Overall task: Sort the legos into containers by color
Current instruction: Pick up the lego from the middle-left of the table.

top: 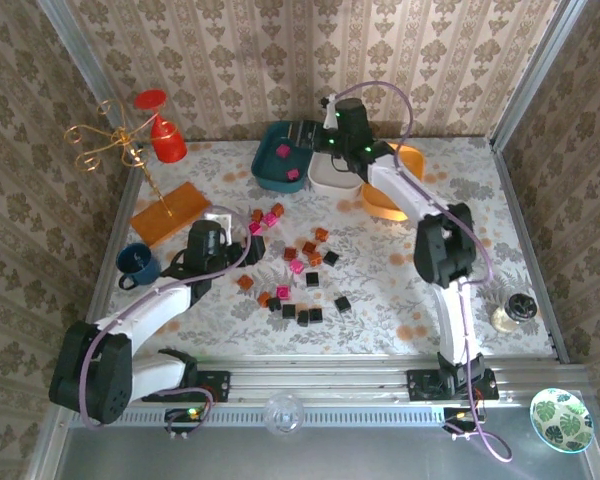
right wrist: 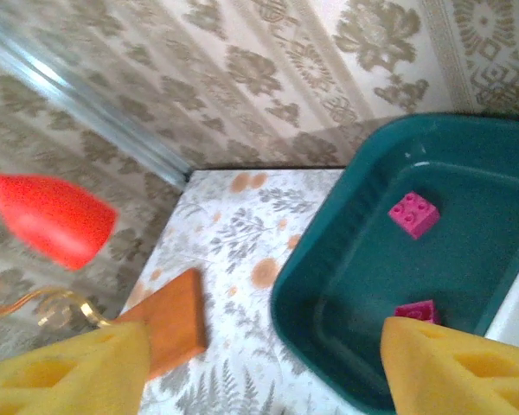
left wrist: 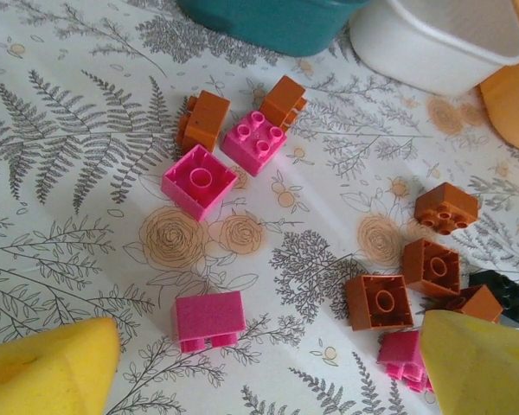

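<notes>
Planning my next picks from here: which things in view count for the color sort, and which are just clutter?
Part of the job:
loose legos on the table
teal tray, two pink legos inside
white tray
orange tray

Just lying about:
orange slab
blue mug
red goblet
gold wire stand
jar
leaf-patterned dish

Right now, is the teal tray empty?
No, the teal tray holds a pink brick on its floor and a second pink brick nearer its edge.
</notes>
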Tool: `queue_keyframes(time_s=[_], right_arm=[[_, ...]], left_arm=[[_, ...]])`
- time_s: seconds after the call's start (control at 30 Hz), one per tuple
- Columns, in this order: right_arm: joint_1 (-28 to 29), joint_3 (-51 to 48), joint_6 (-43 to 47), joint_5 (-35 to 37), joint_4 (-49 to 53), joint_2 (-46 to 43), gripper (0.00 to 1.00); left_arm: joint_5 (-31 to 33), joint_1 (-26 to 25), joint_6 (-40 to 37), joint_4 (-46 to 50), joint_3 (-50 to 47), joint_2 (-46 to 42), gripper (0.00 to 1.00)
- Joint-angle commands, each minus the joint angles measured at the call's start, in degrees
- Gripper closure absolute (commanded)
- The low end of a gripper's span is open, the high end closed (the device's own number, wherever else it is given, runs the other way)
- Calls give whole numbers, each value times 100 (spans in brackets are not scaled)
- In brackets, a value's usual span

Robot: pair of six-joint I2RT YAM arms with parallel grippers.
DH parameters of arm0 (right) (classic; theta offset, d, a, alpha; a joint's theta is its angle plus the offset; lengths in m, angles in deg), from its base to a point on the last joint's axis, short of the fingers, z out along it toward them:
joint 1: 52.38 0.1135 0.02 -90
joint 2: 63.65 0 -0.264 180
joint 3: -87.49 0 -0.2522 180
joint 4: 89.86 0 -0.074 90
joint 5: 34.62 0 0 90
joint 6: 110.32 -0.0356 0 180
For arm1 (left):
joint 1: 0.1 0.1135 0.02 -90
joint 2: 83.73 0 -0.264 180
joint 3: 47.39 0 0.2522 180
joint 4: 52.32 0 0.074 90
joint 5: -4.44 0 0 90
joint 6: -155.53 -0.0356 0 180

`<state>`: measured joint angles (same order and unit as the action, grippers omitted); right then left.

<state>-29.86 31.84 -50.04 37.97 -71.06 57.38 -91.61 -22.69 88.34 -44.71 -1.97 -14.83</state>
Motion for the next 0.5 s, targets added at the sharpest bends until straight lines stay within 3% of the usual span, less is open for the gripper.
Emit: queue_keyframes(time_s=[0.0, 0.23, 0.47], right_arm=[[44, -1299, 638, -76, 14, -1287, 23], [186, -3824, 921, 486, -29, -3241, 14], [262, -5008, 887, 649, 200, -3958, 11]], left_arm=[[-48, 53, -321, 245, 367, 432, 10], [196, 47, -522, 956, 1172, 1541, 15], [531, -45, -584, 1288, 1755, 2413, 29]])
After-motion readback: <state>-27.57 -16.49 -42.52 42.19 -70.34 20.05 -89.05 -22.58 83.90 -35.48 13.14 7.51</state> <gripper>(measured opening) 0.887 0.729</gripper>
